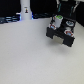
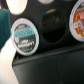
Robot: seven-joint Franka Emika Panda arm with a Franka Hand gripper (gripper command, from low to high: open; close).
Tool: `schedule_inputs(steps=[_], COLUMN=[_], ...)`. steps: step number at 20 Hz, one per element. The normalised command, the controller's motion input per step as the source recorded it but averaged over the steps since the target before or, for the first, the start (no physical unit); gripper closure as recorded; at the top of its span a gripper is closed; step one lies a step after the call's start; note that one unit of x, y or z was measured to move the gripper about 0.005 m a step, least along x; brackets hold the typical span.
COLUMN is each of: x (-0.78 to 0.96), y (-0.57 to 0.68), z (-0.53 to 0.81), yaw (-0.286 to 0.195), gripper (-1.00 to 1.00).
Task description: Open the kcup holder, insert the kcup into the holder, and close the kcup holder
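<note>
Just below our fingers (image 1: 61,15), whose spread or clench we cannot tell, the black boxy kcup holder (image 1: 60,32) sits on the white counter (image 1: 30,55), its drawer open, with a green-topped white kcup (image 2: 25,37) seated beside an empty slot (image 2: 51,26), so we judge closing comes next.

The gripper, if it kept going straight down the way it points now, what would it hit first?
Most likely the open drawer of the kcup holder. The wrist view looks straight at an empty round slot between two seated pods. The gripper's fingers aren't visible, and depth is unclear.
</note>
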Motion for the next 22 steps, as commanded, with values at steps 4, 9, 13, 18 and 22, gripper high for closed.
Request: schedule_inputs(steps=[4, 9, 13, 18, 22], x=[-0.3, 0.0, 0.07, 0.11, 0.02], y=[-0.35, -0.2, 0.0, 0.03, -0.17], z=[0.0, 0.02, 0.04, 0.14, 0.0], yaw=[-0.113, -0.095, -0.05, -0.038, -0.091], gripper=[-1.0, -1.0, -1.0, -1.0, -1.0])
